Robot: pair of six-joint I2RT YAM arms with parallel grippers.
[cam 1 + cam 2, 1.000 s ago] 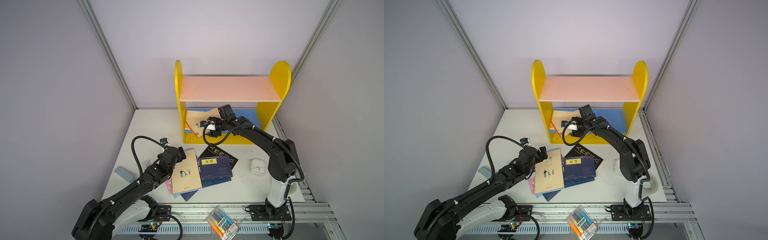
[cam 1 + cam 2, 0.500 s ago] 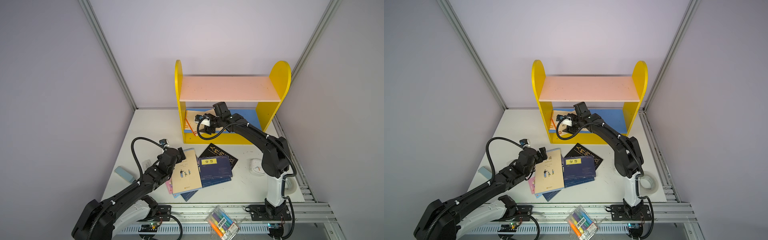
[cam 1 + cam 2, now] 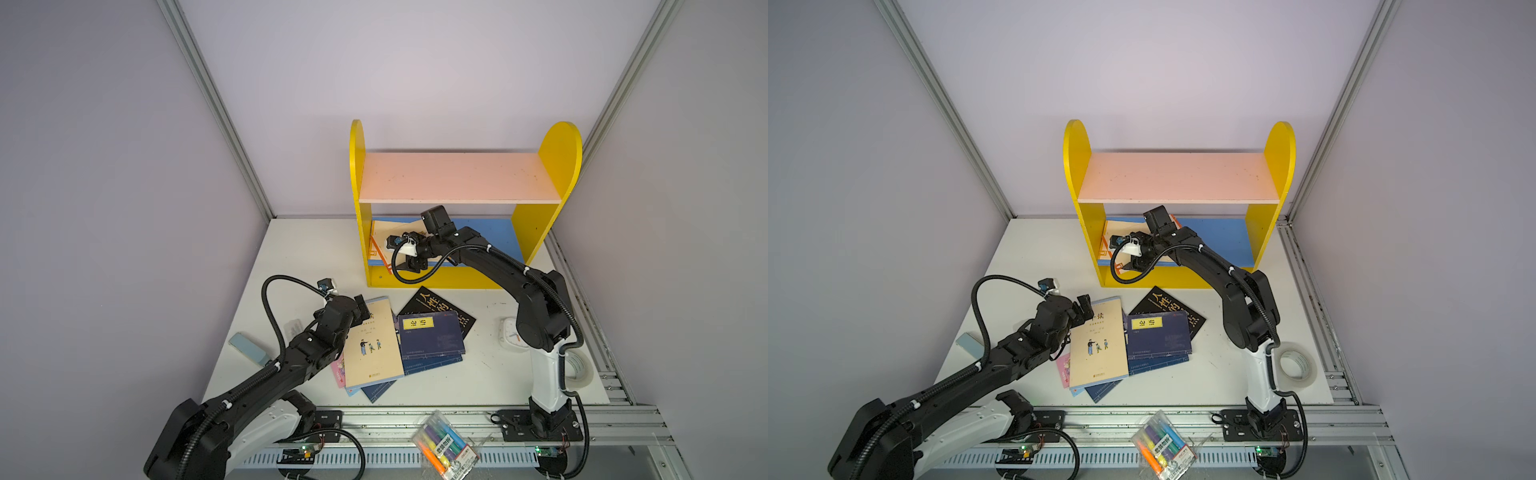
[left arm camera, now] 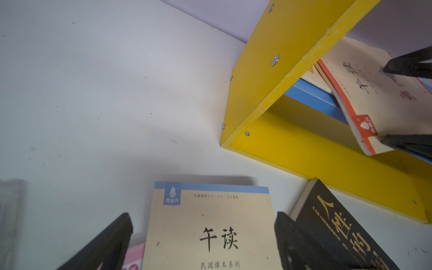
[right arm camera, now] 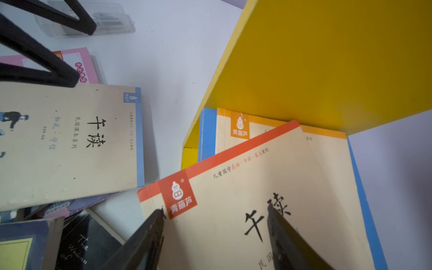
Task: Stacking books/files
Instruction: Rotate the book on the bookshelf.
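Where the right fingers (image 5: 145, 238) touch it, the red-banded book (image 5: 233, 187) reads 午读.

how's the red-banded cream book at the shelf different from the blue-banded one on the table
Band: the red-banded book has a red-orange strip, the blue-banded book a blue one. Place: the red-banded one pokes askew out of the yellow shelf; the blue-banded one lies flat atop the pile. Both: cream covers, same title.
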